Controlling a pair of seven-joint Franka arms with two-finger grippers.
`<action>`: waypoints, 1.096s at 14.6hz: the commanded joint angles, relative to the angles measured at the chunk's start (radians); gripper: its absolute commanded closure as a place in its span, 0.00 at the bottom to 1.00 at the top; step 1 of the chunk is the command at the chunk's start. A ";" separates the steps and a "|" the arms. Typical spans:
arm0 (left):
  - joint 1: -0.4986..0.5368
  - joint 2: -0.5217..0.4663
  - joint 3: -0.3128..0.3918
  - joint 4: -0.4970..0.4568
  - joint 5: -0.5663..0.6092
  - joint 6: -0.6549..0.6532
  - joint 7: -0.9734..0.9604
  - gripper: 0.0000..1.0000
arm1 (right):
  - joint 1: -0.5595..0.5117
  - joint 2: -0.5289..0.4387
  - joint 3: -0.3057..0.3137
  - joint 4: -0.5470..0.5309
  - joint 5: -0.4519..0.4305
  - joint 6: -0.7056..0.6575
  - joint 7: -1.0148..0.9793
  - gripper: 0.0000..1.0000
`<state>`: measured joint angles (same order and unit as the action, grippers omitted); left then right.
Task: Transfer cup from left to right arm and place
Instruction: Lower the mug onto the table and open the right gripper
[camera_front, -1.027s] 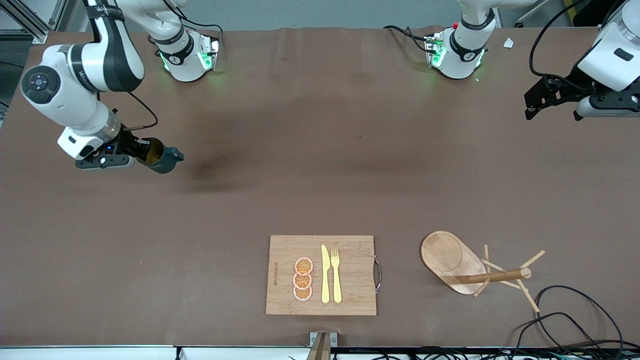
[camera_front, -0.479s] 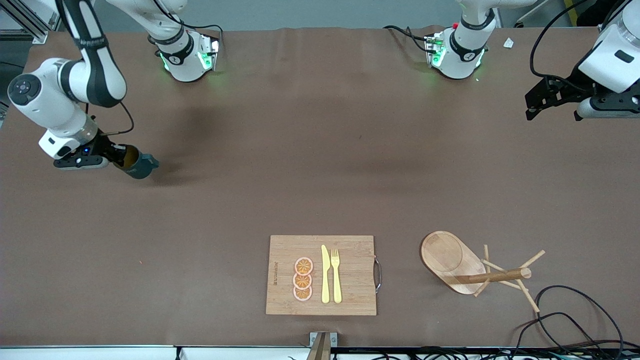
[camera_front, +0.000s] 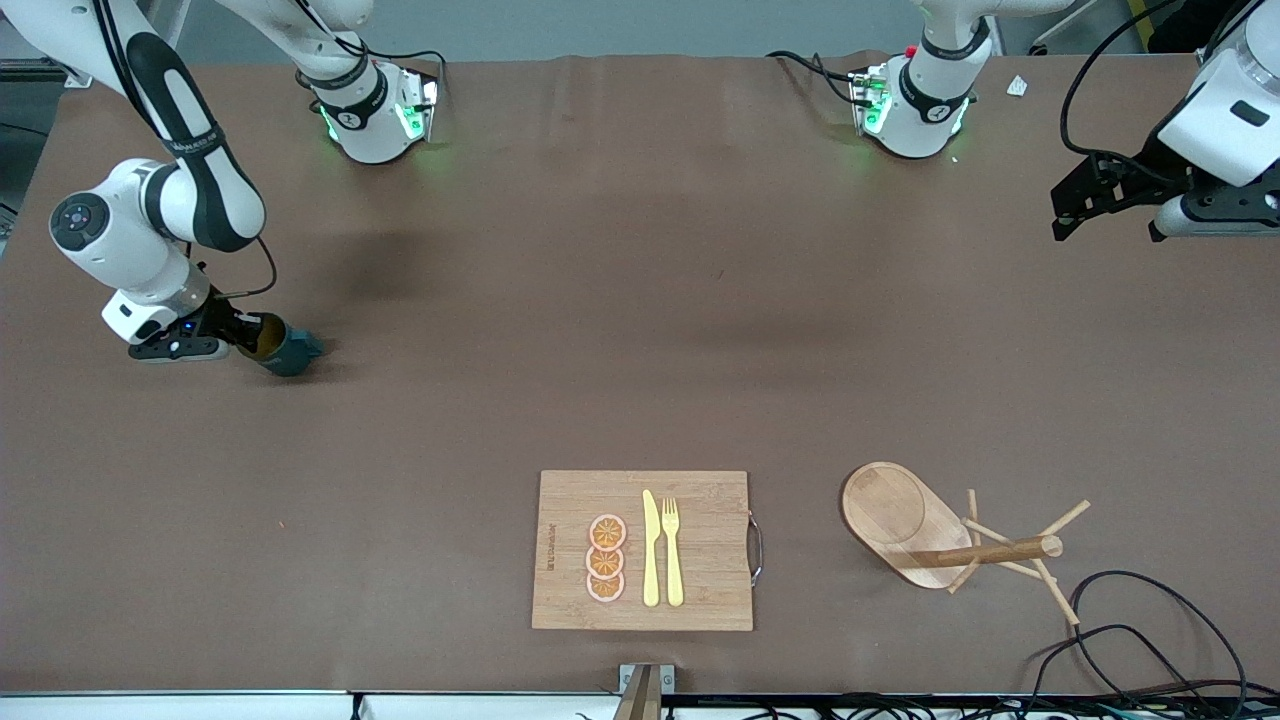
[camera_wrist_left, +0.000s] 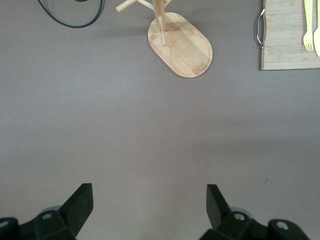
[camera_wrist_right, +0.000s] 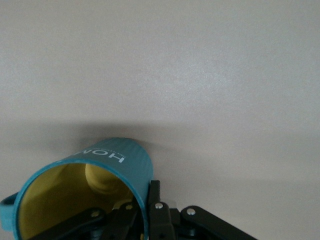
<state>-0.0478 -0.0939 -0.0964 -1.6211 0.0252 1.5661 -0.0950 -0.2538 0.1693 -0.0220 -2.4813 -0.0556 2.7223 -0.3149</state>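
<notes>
Your right gripper (camera_front: 238, 338) has carried the cup (camera_front: 281, 346) toward the right arm's end of the table and brought it down low, and in the last half second it has slid back just a little while dropping more. You can see the teal cup upright, with its yellow inside facing the gripper. In the right wrist view the fingers (camera_wrist_right: 152, 200) are pressed together on the cup's rim, one inside and one outside, so the cup (camera_wrist_right: 85, 192) is pinched tight. It looks very close to the brown table (camera_front: 640, 330), with its shadow right under it, but you cannot tell if it touches yet. Your left gripper (camera_front: 1110, 195) has not moved; it waits up high over the left arm's end of the table, with its fingers (camera_wrist_left: 80, 205) spread wide and nothing in them. That means the hand-over looks done, and you are on the putting-down part now. Next you would likely need to let go of the cup gently. The cutting board (camera_front: 643, 550) and the wooden mug stand (camera_front: 950, 535) sit well apart from the cup, nearer the front camera.
</notes>
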 joint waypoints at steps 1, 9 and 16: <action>0.008 -0.010 0.001 -0.003 -0.013 -0.009 0.006 0.00 | -0.025 -0.002 0.016 0.012 -0.009 -0.006 -0.001 0.81; 0.008 -0.017 0.007 0.000 -0.005 -0.034 0.009 0.00 | -0.048 -0.060 0.025 0.094 0.023 -0.189 -0.047 0.00; 0.008 -0.020 0.006 0.000 -0.011 -0.035 0.011 0.00 | -0.038 -0.141 0.027 0.335 0.095 -0.595 -0.041 0.00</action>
<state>-0.0467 -0.0986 -0.0884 -1.6210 0.0252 1.5448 -0.0950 -0.2786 0.0588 -0.0089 -2.1564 0.0246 2.1570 -0.3477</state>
